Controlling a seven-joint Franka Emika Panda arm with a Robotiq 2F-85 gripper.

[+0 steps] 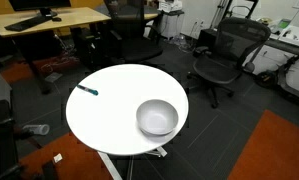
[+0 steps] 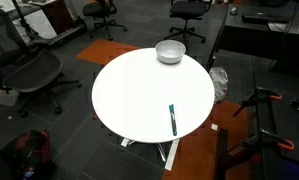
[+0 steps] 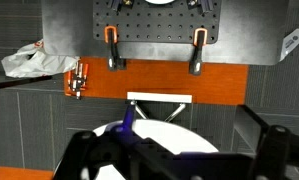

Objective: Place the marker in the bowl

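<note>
The teal-blue marker [image 1: 87,91] lies flat near one edge of the round white table [image 1: 109,115]. It also shows in an exterior view [image 2: 173,119], near the table's [image 2: 139,90] closer edge. The grey-white bowl [image 1: 157,118] stands upright on the opposite side of the table and looks empty; it also shows in an exterior view [image 2: 170,52]. Neither arm nor gripper shows in the exterior views. In the wrist view, my gripper [image 3: 179,168] is a dark shape at the bottom with its fingers spread wide and nothing between them, above the table's edge [image 3: 174,135]. Marker and bowl are outside the wrist view.
Black office chairs [image 1: 221,58] [image 2: 29,75] stand around the table, with a wooden desk [image 1: 49,20] behind. An orange carpet strip [image 3: 159,80], a clamped metal plate [image 3: 154,25] and a crumpled plastic bag [image 3: 34,62] show in the wrist view.
</note>
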